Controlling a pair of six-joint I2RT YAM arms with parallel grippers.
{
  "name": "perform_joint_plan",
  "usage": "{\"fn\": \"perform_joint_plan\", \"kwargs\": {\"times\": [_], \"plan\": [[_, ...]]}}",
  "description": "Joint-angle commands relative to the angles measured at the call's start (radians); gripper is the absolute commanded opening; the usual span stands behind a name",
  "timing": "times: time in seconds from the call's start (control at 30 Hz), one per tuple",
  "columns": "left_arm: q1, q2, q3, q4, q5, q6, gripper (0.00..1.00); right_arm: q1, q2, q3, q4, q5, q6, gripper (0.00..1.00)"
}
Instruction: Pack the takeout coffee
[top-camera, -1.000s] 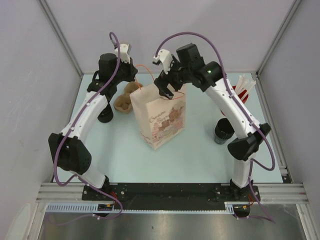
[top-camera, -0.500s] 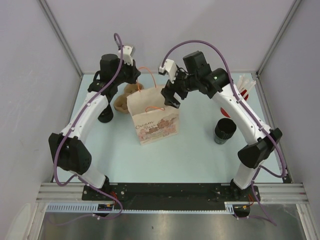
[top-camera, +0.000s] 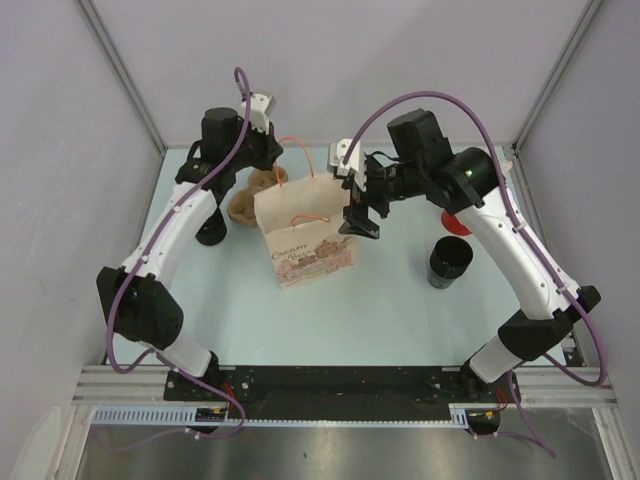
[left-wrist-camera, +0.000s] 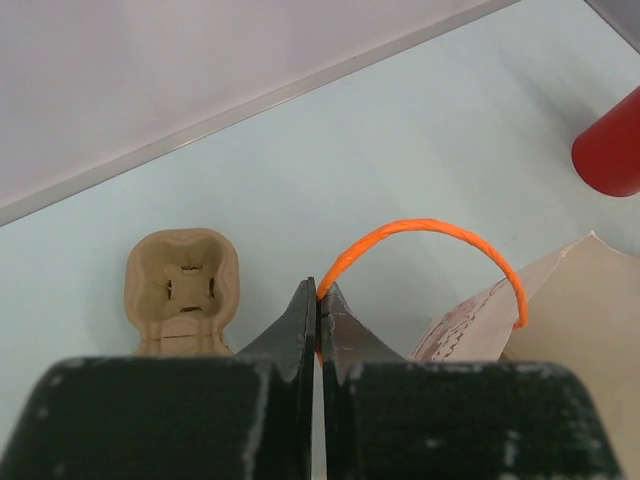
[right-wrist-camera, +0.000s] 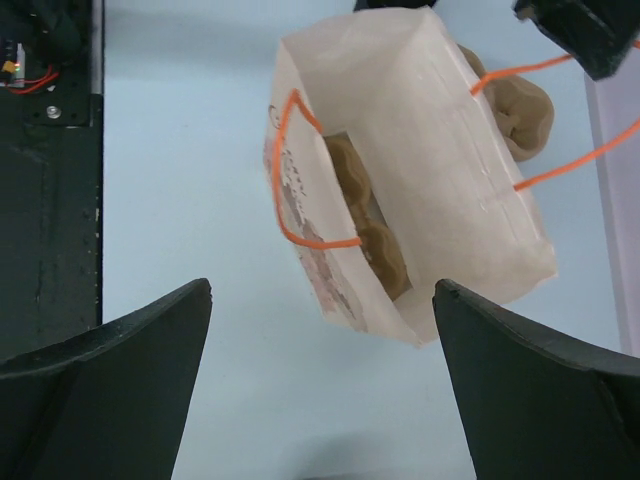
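Observation:
The takeout coffee, a short black round cup, stands at the left, half hidden under my left arm. In the middle stands the printed paper bag, mouth open, also seen from above in the right wrist view. A brown pulp carrier sits inside it. My left gripper is shut on the bag's far orange handle, pinched between its fingertips. At the bag's right top edge my right gripper hangs open and holds nothing.
A taller black cup stands at the right. The red cup shows behind my right arm. A second pulp carrier lies behind the bag. Grey walls close in the table on three sides.
My right gripper has moved toward the front, still open. The bag has turned its printed side to the front. The left gripper keeps its hold on the handle.

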Motion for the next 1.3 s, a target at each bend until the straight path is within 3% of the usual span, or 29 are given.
{"fn": "perform_joint_plan", "kwargs": {"times": [0.0,0.27,0.47,0.57,0.6,0.63,1.03,1.27], "plan": [[-0.008,-0.035,0.057,0.0,0.023,0.007,0.0,0.055,-0.019,-0.024,0.047,-0.024,0.025,0.95],[-0.012,-0.036,0.07,-0.019,0.029,0.005,0.0,0.098,0.044,-0.006,0.121,-0.003,0.092,0.73],[-0.017,-0.033,0.077,-0.029,0.036,0.011,0.0,0.115,0.059,-0.021,0.142,0.016,0.1,0.5],[-0.022,-0.035,0.082,-0.034,0.044,0.013,0.0,0.116,0.059,-0.022,0.148,0.025,0.105,0.26],[-0.023,-0.035,0.085,-0.034,0.046,0.016,0.0,0.118,0.056,-0.022,0.15,0.032,0.106,0.05],[-0.026,-0.029,0.093,-0.042,0.05,0.015,0.0,0.117,0.055,-0.016,0.156,0.057,0.111,0.0],[-0.071,0.056,0.447,-0.131,0.098,0.024,0.0,0.052,0.024,0.263,0.178,0.187,0.2,0.0],[-0.077,0.093,0.513,-0.138,0.11,0.011,0.0,0.046,0.021,0.24,0.188,0.186,0.21,0.0]]}}
